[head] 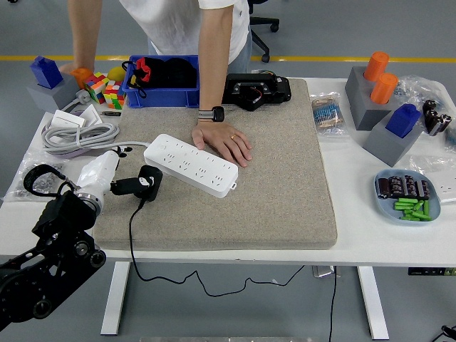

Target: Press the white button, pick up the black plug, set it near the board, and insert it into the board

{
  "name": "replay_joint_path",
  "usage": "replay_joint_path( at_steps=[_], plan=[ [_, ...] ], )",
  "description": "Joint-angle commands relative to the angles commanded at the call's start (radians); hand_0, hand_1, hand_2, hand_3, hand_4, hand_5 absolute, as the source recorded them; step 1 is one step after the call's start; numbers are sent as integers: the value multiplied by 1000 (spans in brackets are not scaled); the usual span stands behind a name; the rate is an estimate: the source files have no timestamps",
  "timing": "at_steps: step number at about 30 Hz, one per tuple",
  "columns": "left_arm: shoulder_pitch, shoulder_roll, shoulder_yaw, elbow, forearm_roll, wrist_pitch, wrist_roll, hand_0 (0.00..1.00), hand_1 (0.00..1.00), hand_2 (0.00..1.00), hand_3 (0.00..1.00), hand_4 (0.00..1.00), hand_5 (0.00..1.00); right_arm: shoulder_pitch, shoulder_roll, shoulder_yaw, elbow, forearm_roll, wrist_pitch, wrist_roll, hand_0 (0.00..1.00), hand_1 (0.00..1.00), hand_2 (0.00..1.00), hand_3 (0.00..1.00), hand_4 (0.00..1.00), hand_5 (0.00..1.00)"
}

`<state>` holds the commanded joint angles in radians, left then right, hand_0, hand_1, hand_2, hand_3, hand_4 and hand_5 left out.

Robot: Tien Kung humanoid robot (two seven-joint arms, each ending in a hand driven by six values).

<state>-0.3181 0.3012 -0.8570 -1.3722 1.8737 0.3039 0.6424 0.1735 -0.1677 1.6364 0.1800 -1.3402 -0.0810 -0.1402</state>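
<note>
I have the left hand (127, 184) low at the near-left of the mat (285, 178), its white shell angled toward the plug (149, 181). Its dark fingers (122, 187) reach to the plug's left side and touch it, but I cannot tell from this view whether they have closed around it or only rest against it. The plug lies flat on the mat, just nearer than the left end of the board (191, 164), close to it but not inserted. Its cable (132, 242) runs off the near edge of the mat and hangs below the table (356, 235).

The board lies diagonally on the mat, its left end farther, its right end nearer. A person stands at the far side; one hand (224, 142) is pressed flat on the mat, touching the board's far edge along its right half, a watch (211, 113) on that wrist. The person's other hand (71, 70) is at the far-left corner among coloured blocks.

Left of the mat a coiled grey cable (71, 134) lies with a white adapter. A blue bin (167, 96) sits at the mat's far-left edge, a black device (255, 90) beside it to the right.
</note>
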Motion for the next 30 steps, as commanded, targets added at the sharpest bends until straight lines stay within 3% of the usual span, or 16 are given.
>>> replay_joint_path(
  at_steps=[3, 4, 9, 10, 15, 16, 17, 21, 22, 27, 28, 30],
  plan=[
    [2, -8, 11, -5, 23, -1, 3, 816, 848, 832, 894, 998, 594, -1, -1, -3, 0, 1, 0, 1, 628, 603, 599, 585, 658, 395],
    [1, -11, 17, -6, 27, -2, 3, 767, 804, 772, 880, 998, 589, 0, -1, -4, 0, 3, 0, 1, 628, 601, 599, 585, 658, 395],
    [-2, -30, 46, 6, 48, 20, 3, 767, 804, 772, 880, 998, 589, 1, 0, -4, 0, 7, 0, 3, 628, 601, 599, 585, 658, 395],
    [-3, -33, 48, 9, 53, 23, 3, 696, 747, 682, 862, 998, 570, 1, 0, -4, 0, 8, 0, 4, 628, 602, 600, 585, 659, 395],
    [-15, -50, 70, 37, 82, 43, 3, 696, 747, 682, 862, 998, 570, -1, 1, -2, 0, 7, -1, 4, 628, 602, 600, 585, 659, 395],
    [-18, -53, 73, 44, 93, 46, 3, 608, 688, 623, 837, 998, 540, -1, 1, -2, 0, 7, -1, 4, 628, 601, 599, 585, 659, 395],
    [-21, -55, 76, 50, 99, 46, 3, 608, 688, 623, 837, 998, 540, -2, 1, -1, 0, 6, -1, 4, 628, 601, 599, 585, 659, 395],
    [-29, -60, 83, 76, 97, 44, 3, 608, 688, 623, 837, 998, 540, -2, 2, 0, 0, 7, -2, 5, 628, 601, 599, 585, 659, 395],
    [-31, -61, 86, 81, 96, 44, 3, 498, 644, 586, 813, 998, 537, -2, 2, -1, 0, 8, -2, 6, 628, 601, 600, 585, 658, 396],
    [-34, -61, 84, 89, 114, 32, 3, 498, 644, 586, 813, 998, 537, -2, 1, -1, 0, 7, -3, 6, 628, 601, 600, 585, 658, 396],
    [-34, -60, 83, 88, 118, 30, 3, 441, 624, 570, 792, 998, 515, -2, 1, -1, 0, 8, -3, 7, 628, 600, 599, 585, 659, 393],
    [-35, -58, 83, 86, 130, 26, 3, 441, 624, 570, 792, 998, 515, -2, 2, 1, 0, 7, -4, 8, 628, 600, 599, 585, 659, 393]
  ],
)
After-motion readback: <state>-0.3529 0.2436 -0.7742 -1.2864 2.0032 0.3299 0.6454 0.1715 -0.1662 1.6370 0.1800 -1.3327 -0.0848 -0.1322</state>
